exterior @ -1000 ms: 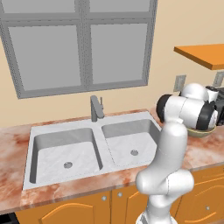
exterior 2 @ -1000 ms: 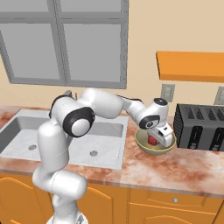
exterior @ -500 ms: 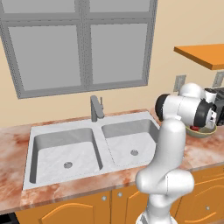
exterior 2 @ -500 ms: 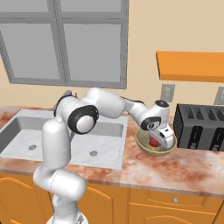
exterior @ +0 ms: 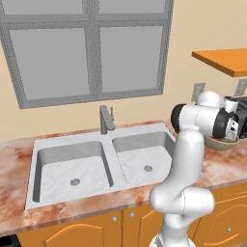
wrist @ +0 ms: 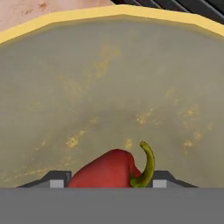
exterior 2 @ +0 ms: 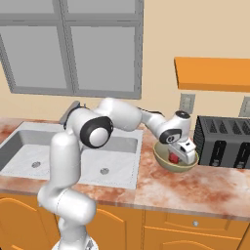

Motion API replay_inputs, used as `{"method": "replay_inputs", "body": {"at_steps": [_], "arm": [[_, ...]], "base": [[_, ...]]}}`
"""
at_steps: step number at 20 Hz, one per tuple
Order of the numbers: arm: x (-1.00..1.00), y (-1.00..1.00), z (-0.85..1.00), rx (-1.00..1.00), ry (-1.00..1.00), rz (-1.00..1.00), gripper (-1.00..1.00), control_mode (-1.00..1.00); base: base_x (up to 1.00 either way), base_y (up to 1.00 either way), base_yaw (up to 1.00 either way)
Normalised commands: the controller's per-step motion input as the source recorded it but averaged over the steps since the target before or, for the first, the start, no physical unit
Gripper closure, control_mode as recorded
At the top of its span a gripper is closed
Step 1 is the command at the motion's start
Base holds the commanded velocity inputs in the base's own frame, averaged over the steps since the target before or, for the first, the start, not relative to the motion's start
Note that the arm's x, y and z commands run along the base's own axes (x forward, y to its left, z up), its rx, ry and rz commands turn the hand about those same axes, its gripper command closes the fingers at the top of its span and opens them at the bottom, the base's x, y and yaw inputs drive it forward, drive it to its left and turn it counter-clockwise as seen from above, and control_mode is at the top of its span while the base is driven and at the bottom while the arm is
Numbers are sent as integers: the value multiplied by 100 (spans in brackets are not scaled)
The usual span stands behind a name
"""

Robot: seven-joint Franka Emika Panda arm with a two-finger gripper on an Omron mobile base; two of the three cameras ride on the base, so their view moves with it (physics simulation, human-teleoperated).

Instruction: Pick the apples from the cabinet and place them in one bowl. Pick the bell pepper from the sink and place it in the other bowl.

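Item: gripper [exterior 2: 181, 155], now lowered further into the bowl [exterior 2: 163, 161] than a second ago. Jaws clamped on the pepper [wrist: 109, 170], which hangs just above the bowl's tan floor. Judgement: release is the step due; pepper half nearly done. Edges: toaster [exterior 2: 224, 141] just beside the bowl's far rim, cabinet [exterior 2: 212, 73] overhead; open room lies toward the sink [exterior 2: 29, 156].

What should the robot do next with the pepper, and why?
Probably open the gripper and let go: the pepper sits between its fingertips, already low inside the bowl, so it has nowhere further to go.
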Motion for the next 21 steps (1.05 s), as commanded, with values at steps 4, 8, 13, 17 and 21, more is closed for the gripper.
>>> {"method": "replay_inputs", "body": {"at_steps": [4, 8, 13, 17, 21], "arm": [[1, 0, 0, 0, 1, 0, -100, -100], [0, 0, 4, 0, 0, 0, -100, -100], [-1, 7, 16, 0, 0, 0, -100, -100], [-3, 12, 28, 0, 0, 0, -100, -100], [0, 12, 23, 0, 8, 0, -100, -100]], "base": [[0, 0, 0], [0, 0, 0], [0, 0, 0], [0, 0, 0], [0, 0, 0]]}}
